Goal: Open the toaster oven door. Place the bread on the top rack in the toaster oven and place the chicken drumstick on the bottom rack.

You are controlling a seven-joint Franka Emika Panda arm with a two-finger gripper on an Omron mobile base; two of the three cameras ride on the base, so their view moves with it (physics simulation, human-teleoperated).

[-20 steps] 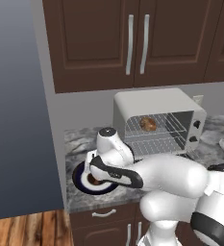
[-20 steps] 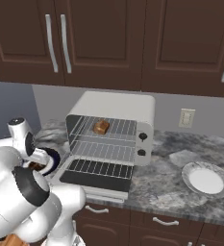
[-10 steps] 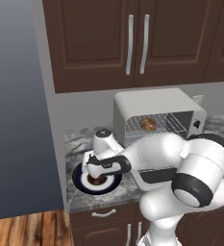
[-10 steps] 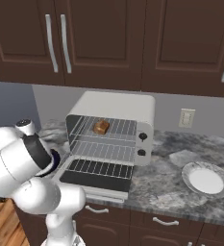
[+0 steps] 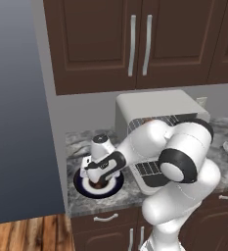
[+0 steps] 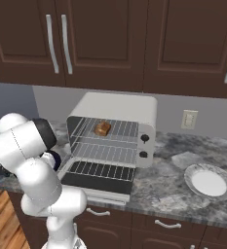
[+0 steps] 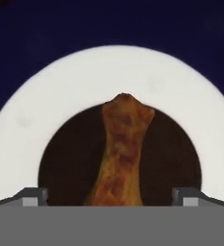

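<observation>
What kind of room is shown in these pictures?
Most likely a home kitchen, though a rendered one. Dark wooden cabinets hang above a grey stone counter, and an open toaster oven with bread on its top rack stands there.

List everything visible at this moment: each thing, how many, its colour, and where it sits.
toaster oven: one, white, on the counter against the wall, door folded down open.
bread: one, brown, on the top rack.
chicken drumstick: one, golden brown, on the dark-rimmed plate, between the fingertips.
dark-rimmed plate: one, navy rim with white ring, left of the oven.
white plate: one, on the counter right of the oven.
counter: one, grey marble.
upper cabinets: dark brown, above the oven.
wall outlet: one, pale, right of the oven.
gripper: one, open, low over the drumstick.
</observation>
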